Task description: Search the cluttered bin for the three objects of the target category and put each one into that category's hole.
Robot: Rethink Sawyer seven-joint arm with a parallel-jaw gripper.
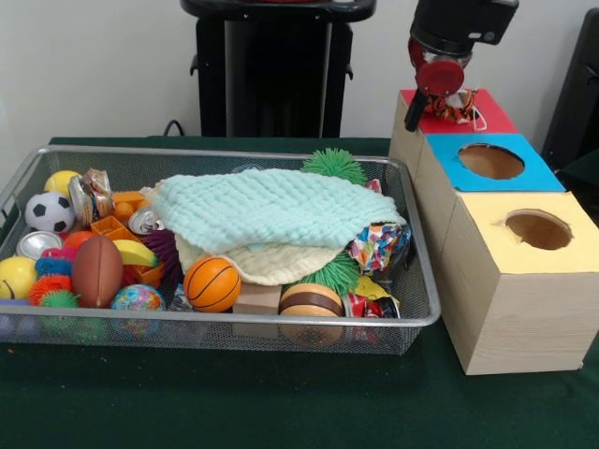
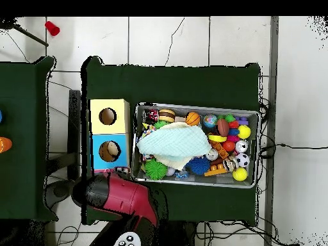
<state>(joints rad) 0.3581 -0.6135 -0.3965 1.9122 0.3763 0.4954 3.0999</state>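
While fingers [image 1: 447, 101] hang over red box [image 1: 487, 112], grip unclear | boxes: 3 | bin [image 1: 423, 313]: 1

No legible text, label, brand, number or sign found in either view. The crumpled wrappers [image 1: 376, 245] at the wire bin's [image 1: 423, 309] right end and the cans [image 1: 91, 195] at its left end carry coloured print, but nothing on them can be read.
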